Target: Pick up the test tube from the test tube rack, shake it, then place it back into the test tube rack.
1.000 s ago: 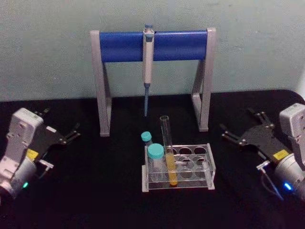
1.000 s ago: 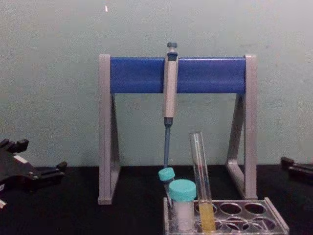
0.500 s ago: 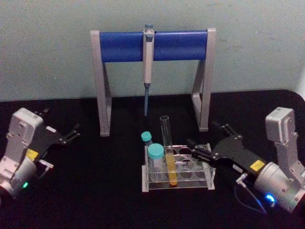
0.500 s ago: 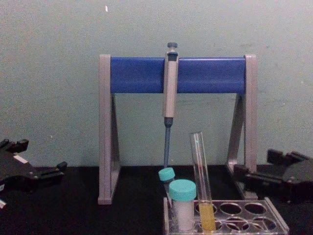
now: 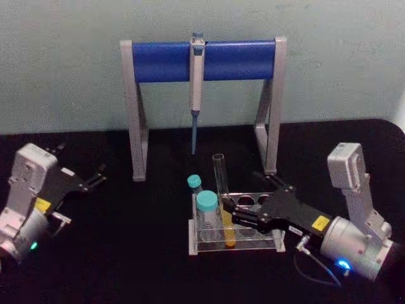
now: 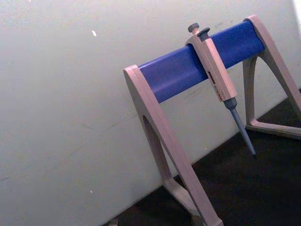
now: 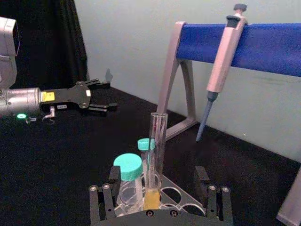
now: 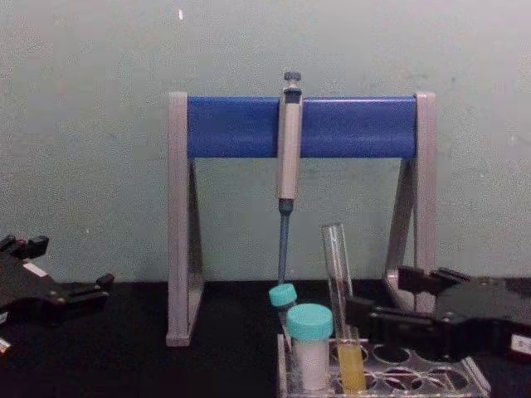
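Right end effector (image 5: 229, 211), jaws wide, nears the test tube (image 5: 220, 177) standing in the test tube rack (image 5: 253, 246); an off-centre squeeze could tip it onto the teal-capped vials (image 5: 206, 202), while left end effector (image 5: 100, 176) idles open.

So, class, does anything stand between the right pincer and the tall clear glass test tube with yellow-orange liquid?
Nothing visible does. The open right pincer reaches over the clear plastic rack, facing the tall clear glass test tube. The teal-capped vials stand on the tube's other side.
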### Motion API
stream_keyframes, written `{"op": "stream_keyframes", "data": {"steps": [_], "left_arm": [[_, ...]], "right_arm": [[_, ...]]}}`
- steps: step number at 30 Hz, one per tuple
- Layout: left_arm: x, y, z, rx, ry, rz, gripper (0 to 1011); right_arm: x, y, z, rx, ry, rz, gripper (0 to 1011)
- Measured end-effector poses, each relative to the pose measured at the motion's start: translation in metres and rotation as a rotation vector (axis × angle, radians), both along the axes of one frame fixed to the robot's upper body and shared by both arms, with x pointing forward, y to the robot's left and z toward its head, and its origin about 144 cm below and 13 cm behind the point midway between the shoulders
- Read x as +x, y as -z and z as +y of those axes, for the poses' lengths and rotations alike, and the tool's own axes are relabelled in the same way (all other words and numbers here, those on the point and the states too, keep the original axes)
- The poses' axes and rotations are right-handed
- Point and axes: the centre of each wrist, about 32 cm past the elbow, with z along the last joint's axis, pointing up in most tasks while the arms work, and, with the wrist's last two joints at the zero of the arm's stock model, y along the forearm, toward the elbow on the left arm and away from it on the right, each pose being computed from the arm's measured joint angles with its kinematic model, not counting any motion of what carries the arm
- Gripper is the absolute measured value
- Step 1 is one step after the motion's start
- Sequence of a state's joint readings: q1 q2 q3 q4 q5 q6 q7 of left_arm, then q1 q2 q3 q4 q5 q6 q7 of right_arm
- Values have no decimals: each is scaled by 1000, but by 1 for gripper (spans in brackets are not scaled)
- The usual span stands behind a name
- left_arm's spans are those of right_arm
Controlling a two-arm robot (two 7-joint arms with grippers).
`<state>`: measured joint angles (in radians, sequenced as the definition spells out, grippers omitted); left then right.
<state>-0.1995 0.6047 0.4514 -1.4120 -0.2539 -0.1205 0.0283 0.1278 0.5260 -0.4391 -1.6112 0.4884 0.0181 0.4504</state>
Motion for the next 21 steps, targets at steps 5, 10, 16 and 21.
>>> {"op": "stream_keyframes", "data": {"steps": [5,10,16,21], "left_arm": [[0,0,0,0,0,0,1001],[0,0,0,0,0,0,1001],[0,0,0,0,0,0,1001],[0,0,0,0,0,0,1001]], "right_arm": [[9,-1,4,-10,-17,6,1000],[18,-2,9,-13,-29,6,1000],[24,-3,13,-16,-43,4,1000],[28,-2,15,-16,-49,7,1000]]}}
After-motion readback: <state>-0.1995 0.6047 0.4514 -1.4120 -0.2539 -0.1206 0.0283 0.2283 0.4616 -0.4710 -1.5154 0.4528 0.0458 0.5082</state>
